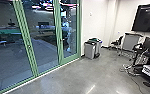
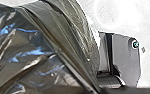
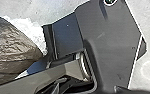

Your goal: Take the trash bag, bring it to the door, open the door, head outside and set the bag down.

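A dark, glossy trash bag (image 2: 41, 50) looms large in the left wrist view, its plastic creased and stretched. Part of the same dark plastic bag (image 3: 13, 50) shows in the right wrist view, with whitish clear plastic beside it. Which gripper bears the bag I cannot tell. In the head view, green-framed glass doors (image 1: 57, 37) stand at the left and centre, with a handle on the frame; they look closed. Dark ground and reflections show through the glass.
Grey bins (image 1: 90, 50) stand against the white wall just right of the doors. Farther right are chairs (image 1: 116, 42), a grey cabinet (image 1: 131, 43), a wall screen (image 1: 146, 18) and a desk with cables on the floor. Polished concrete floor (image 1: 91, 75) spreads ahead.
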### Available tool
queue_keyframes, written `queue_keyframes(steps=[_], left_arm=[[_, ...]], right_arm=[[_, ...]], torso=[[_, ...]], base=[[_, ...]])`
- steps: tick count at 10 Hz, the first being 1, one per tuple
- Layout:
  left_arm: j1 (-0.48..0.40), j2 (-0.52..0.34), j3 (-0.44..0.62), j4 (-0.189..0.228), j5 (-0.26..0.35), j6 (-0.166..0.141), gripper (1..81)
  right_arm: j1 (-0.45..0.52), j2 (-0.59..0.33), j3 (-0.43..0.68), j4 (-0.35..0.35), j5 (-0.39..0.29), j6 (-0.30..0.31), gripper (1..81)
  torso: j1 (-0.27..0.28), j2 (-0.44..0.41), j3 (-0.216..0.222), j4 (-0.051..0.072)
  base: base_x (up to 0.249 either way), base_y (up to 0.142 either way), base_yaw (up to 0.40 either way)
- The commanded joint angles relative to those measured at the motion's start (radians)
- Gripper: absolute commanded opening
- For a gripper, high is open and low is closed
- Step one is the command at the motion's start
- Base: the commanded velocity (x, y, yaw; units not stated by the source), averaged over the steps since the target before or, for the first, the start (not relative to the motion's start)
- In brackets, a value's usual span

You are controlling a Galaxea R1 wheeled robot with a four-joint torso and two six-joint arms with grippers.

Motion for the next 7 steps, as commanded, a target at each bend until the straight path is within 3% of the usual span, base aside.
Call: queue_keyframes(steps=[1,4,7], left_arm=[[-0.063,-0.014,0.001,0.002,0.068,0.009,1.0],[-0.063,-0.015,0.001,0.002,0.068,0.009,1.0],[-0.063,-0.013,0.001,0.002,0.068,0.009,1.0]], right_arm=[[0.049,-0.002,0.004,-0.009,-0.055,-0.003,81.1],[0.048,-0.002,0.004,-0.009,-0.055,-0.003,81.1],[0.048,-0.004,0.004,-0.009,-0.055,-0.003,81.1]], torso=[[0.000,0.000,0.000,0.000],[0.000,0.000,0.000,0.000],[-0.001,0.000,0.000,0.000]], base=[[0.162,0.000,0.000],[0.164,0.000,0.000],[0.165,-0.064,0.000]])
